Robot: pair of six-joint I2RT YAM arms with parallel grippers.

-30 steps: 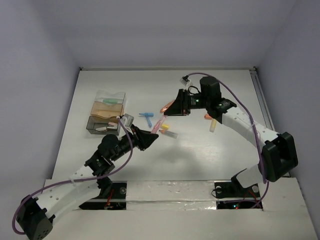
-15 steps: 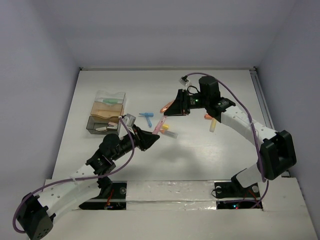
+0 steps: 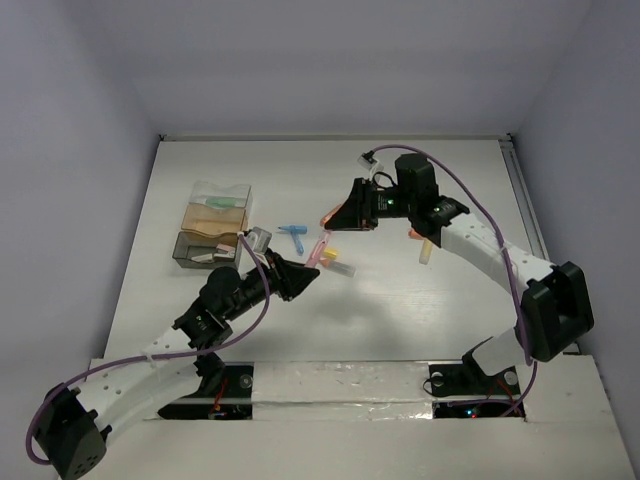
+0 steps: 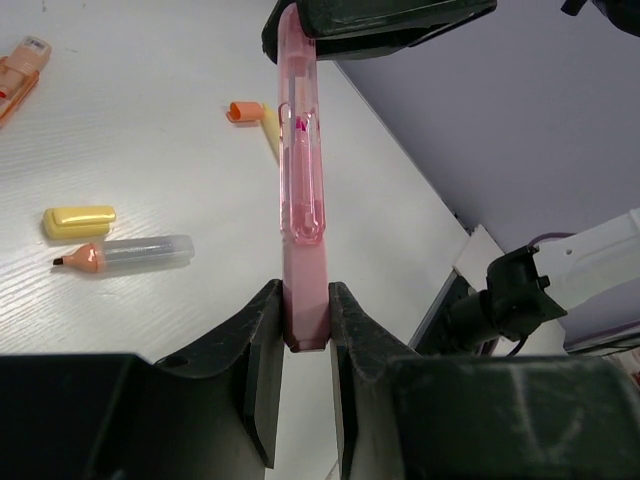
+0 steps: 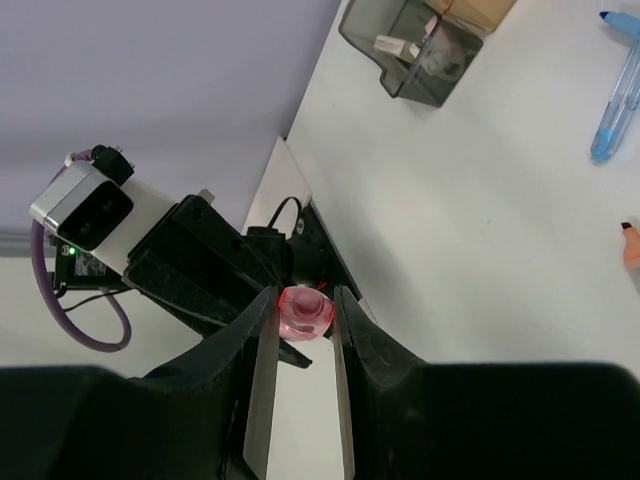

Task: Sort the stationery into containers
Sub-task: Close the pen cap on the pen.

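As the top view showed it, the pink pen [image 3: 319,245] hung above the counter [image 3: 450,300] between the two arms. Its long axis ran from the left jaws, near and to the left, up to the right jaws, farther and to the right. The box [image 3: 183,252] stood to the left of both, and the left arm was nearer to it; I judge the pen should go that way. A blue pen [image 3: 293,234] lay on the counter just beside.

In the left wrist view, the left jaws were clamped on the near end of the pink pen, and the right jaws gripped its far end. A yellow cap [image 4: 78,220] and a clear marker [image 4: 130,253] lay below.

In the right wrist view, the right jaws were closed on the round pink end. No writing could be read; the white label in the box was too small.
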